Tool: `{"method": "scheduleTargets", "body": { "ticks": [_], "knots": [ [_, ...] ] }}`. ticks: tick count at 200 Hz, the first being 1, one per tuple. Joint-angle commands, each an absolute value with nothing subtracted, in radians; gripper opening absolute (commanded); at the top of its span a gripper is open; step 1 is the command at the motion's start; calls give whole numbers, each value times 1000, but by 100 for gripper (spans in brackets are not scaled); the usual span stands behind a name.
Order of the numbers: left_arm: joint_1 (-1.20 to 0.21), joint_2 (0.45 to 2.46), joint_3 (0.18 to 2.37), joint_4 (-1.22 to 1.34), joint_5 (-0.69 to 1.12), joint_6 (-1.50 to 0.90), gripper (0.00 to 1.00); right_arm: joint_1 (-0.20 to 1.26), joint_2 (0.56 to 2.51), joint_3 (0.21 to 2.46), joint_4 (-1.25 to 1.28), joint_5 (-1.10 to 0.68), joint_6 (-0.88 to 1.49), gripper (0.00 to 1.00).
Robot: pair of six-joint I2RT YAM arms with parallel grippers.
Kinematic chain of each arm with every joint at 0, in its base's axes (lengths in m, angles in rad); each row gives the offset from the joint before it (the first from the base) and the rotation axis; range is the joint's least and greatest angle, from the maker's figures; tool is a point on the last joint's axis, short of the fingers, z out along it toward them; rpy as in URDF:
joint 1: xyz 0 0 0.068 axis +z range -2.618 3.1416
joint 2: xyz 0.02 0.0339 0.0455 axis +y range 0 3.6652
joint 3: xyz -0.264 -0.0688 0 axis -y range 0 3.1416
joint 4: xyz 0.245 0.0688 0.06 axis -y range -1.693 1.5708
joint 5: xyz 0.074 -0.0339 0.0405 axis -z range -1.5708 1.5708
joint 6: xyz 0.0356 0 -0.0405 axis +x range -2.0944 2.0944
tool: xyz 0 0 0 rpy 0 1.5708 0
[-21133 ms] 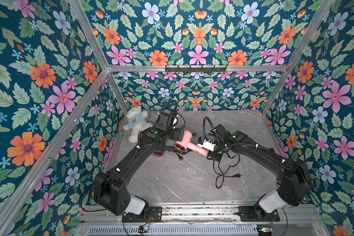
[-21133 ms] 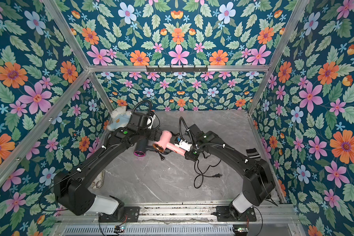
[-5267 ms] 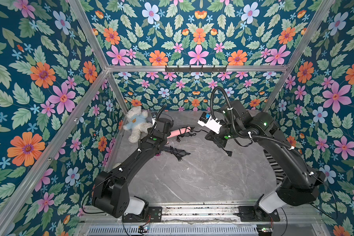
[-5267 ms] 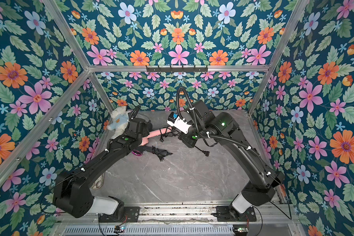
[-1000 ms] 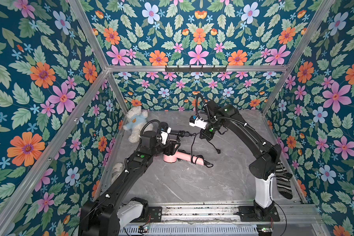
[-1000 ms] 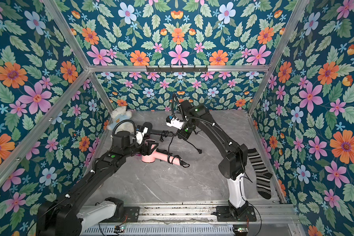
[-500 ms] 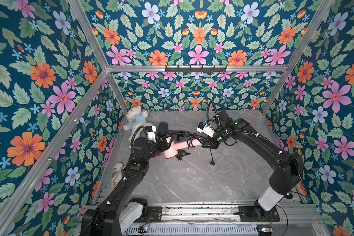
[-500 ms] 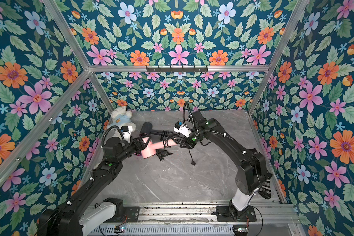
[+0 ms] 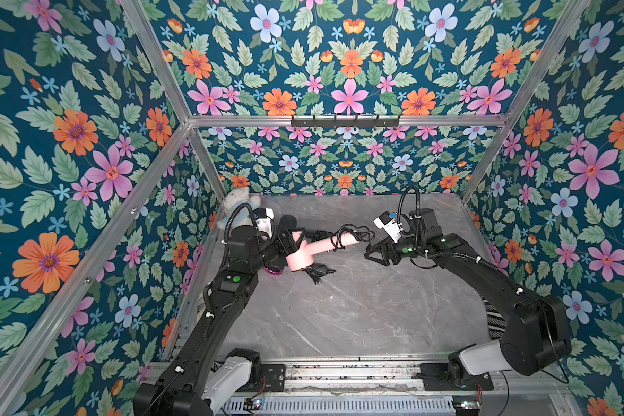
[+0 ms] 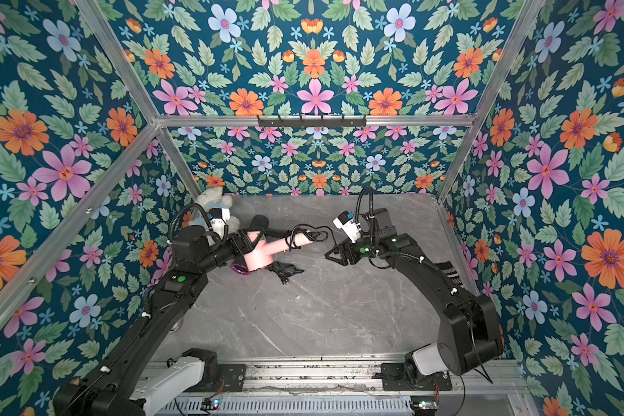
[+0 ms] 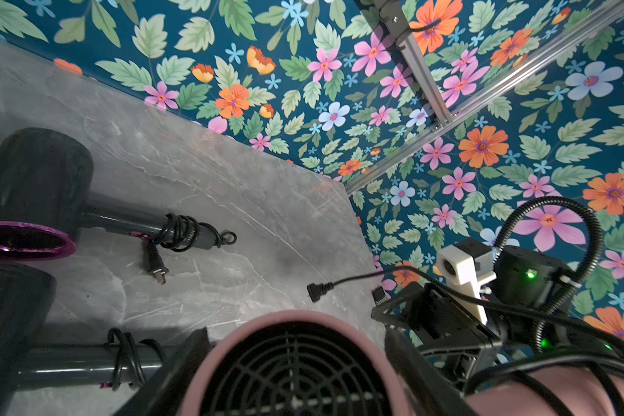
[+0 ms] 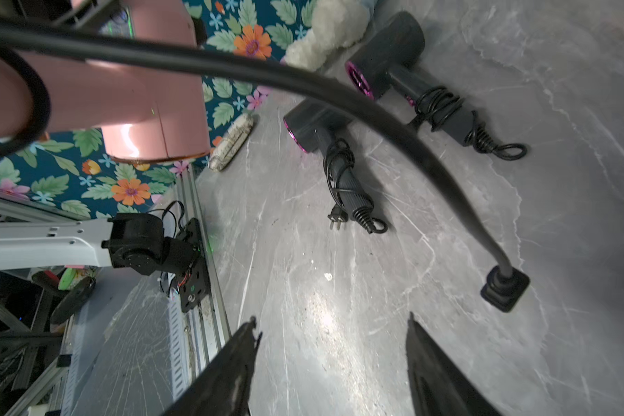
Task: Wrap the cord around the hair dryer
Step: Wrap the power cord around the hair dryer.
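Observation:
The pink hair dryer (image 9: pixel 305 254) is held off the table, its handle pointing right. My left gripper (image 9: pixel 291 242) is shut on its head; in the left wrist view the rear grille (image 11: pixel 296 367) fills the space between the jaws. The black cord (image 9: pixel 339 238) is coiled round the handle, and its end loops free to the plug (image 12: pixel 505 288), which hangs in the air. My right gripper (image 9: pixel 370 253) stands open just right of the handle's tip, holding nothing (image 12: pixel 330 320). Both top views show the same layout (image 10: pixel 330 254).
Two dark grey dryers with purple rims lie at the back left, cords wound on their handles (image 12: pixel 386 72) (image 12: pixel 317 126). A white plush toy (image 9: pixel 236 201) sits in the back left corner. A striped sock (image 9: pixel 492 317) lies by the right wall.
My right gripper has opened, let go of the cord and drawn back to the right of the handle. The left gripper still holds the pink dryer raised.

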State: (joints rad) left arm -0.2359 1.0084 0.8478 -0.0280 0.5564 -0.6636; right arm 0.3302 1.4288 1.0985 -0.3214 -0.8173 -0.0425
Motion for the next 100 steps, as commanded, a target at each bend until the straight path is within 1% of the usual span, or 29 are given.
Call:
{"method": "scheduleTargets", "body": {
  "ticks": [1, 26, 41, 60, 77, 100],
  "knots": [
    [-238, 1021, 898, -77, 649, -643, 0, 309, 1389, 1044, -135, -864, 56, 68],
    [-237, 1040, 946, -110, 684, -639, 0, 285, 1342, 961, -40, -823, 104, 69],
    [-239, 1046, 964, -107, 709, -651, 0, 284, 1352, 942, -30, -813, 105, 66],
    [-243, 1046, 976, -115, 719, -659, 0, 285, 1376, 927, -22, -851, 117, 63],
    [-243, 1039, 993, -165, 691, -638, 0, 285, 1354, 873, 62, -912, 165, 62],
    [-243, 1032, 997, -182, 669, -636, 0, 285, 1300, 826, 53, -902, 157, 62]
  ]
}}
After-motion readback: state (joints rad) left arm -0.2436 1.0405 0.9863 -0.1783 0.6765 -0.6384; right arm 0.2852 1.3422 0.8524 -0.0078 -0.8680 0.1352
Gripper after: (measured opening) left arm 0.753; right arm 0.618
